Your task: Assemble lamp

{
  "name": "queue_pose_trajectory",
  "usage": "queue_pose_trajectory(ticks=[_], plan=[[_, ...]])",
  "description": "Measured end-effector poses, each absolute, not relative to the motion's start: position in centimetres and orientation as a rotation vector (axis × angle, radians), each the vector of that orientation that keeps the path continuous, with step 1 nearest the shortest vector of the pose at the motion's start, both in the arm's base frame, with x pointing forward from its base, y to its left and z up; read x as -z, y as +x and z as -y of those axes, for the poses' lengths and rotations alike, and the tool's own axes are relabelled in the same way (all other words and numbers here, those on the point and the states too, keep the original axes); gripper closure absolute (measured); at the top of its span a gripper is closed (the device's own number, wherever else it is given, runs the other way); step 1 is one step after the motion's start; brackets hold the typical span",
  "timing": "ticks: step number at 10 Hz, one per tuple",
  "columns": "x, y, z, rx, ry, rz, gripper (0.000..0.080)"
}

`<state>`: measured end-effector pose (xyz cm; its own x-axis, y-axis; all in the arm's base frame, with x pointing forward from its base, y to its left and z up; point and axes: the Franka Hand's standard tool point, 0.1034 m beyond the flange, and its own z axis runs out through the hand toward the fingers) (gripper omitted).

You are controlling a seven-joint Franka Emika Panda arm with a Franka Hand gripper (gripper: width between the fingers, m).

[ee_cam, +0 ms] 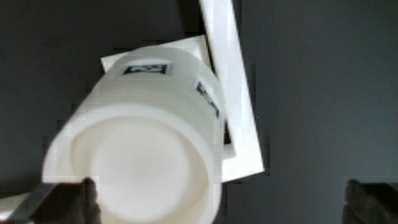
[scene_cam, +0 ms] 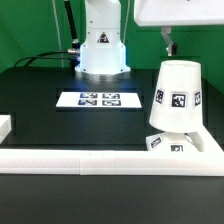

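The white cone-shaped lamp shade [scene_cam: 178,97] stands upright on the flat white base [scene_cam: 180,146] at the exterior view's right front; both carry black-and-white tags. The bulb is hidden. My gripper [scene_cam: 169,45] hangs above and just behind the shade's top, apart from it. In the wrist view I look down on the shade [ee_cam: 143,140], with its round top close to one dark finger [ee_cam: 50,205] and the other finger [ee_cam: 375,200] far off over dark table. The gripper [ee_cam: 214,205] is open and holds nothing.
A white rail [scene_cam: 60,160] runs across the table, with a side piece [scene_cam: 214,142] beside the base. The marker board [scene_cam: 98,99] lies mid-table before the arm's pedestal [scene_cam: 101,50]. A white strip [ee_cam: 226,60] shows beside the shade.
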<state>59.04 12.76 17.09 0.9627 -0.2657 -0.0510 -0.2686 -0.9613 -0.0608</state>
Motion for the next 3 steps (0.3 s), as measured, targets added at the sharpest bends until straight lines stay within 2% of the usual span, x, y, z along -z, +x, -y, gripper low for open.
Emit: queue_pose_trajectory(ticks=[3], plan=[[-17.40, 57.69, -13.42, -0.077, -3.035, -0.506, 0.0101]])
